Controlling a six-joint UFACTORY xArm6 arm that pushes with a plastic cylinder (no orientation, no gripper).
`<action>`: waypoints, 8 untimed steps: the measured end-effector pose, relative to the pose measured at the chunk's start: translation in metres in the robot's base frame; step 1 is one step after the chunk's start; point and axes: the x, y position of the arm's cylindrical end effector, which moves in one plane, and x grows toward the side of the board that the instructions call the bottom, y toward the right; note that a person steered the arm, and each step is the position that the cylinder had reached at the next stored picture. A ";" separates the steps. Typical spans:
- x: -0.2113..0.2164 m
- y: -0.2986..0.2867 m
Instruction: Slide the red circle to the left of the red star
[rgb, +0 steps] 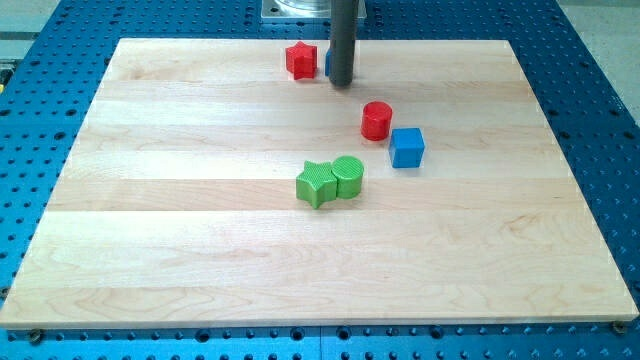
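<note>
My tip (341, 83) is sitting near the desk's (200, 260) far edge beside the red star (300, 60), not touching the red circle (376, 120). No jaws on this tool, just a bare rod. Approach step is looking unfinished; I'm guessing the next move needs getting around the circle's right side.

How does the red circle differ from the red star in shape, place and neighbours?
The red circle is a round cylinder; the red star has pointed edges. The red circle lies nearer the board's middle, the red star near the view's top edge. The red circle sits close to the blue cube; the red star stands just left of my tip. Both are red and similar in size.
</note>
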 end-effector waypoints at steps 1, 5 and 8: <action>0.020 0.062; 0.070 -0.012; 0.103 -0.121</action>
